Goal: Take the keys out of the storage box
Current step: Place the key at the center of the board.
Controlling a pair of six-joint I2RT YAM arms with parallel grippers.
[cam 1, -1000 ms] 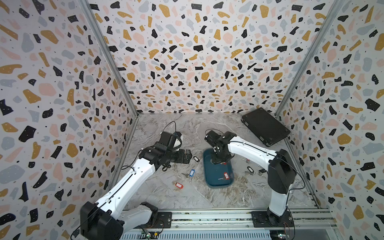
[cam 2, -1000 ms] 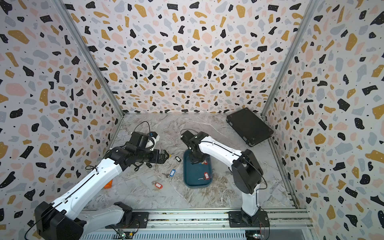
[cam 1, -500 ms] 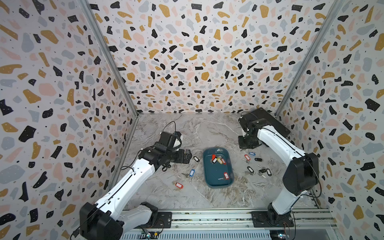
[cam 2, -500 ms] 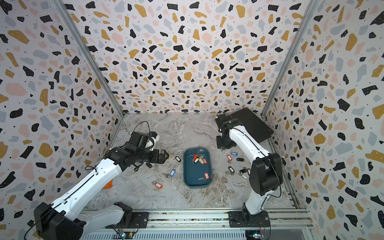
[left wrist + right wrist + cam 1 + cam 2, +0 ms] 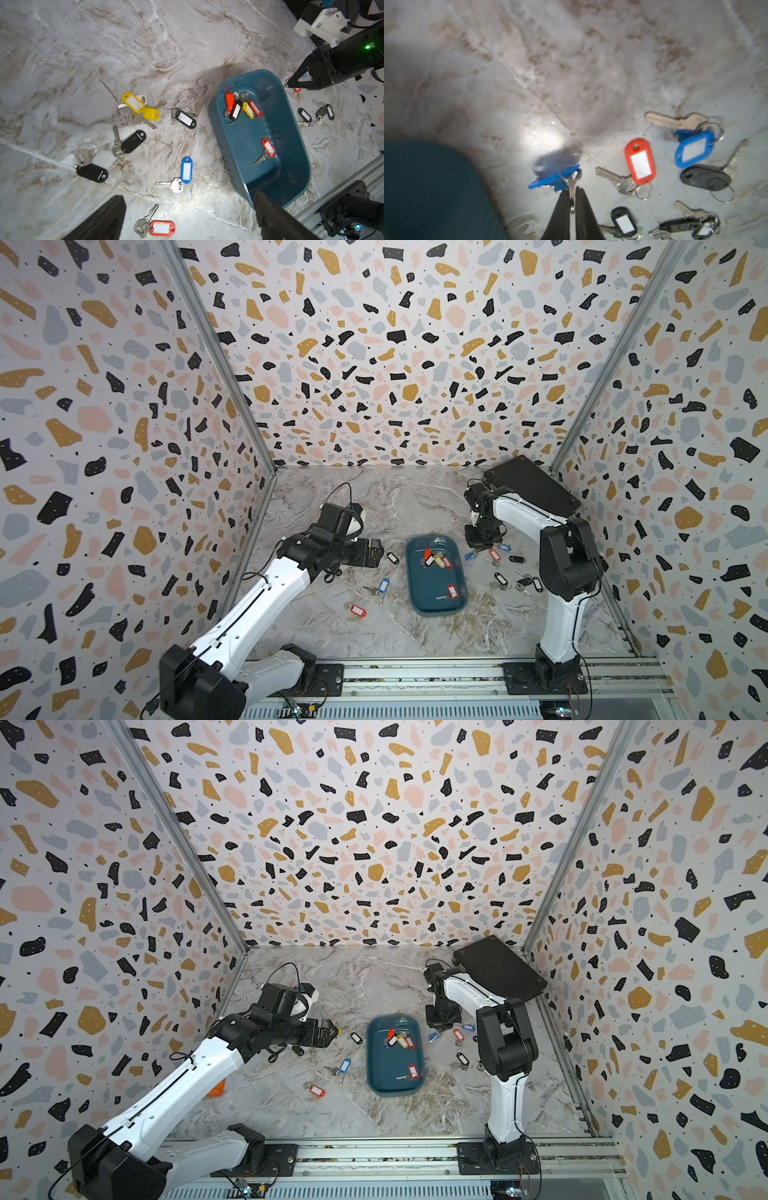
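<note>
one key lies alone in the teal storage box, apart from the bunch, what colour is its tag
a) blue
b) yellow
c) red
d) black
c: the lone key in the teal storage box carries a red tag with a white label, lying apart from the bunch of keys at the box's other end.

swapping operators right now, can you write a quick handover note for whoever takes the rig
Left gripper: open, empty, hovering beside the storage box.
Right gripper: shut on a blue-tagged key, low over the table outside the box.
To do: many keys lie on the table either side of the box.
Done: a cluster of tagged keys and a lone red-tagged key inside the box.
</note>
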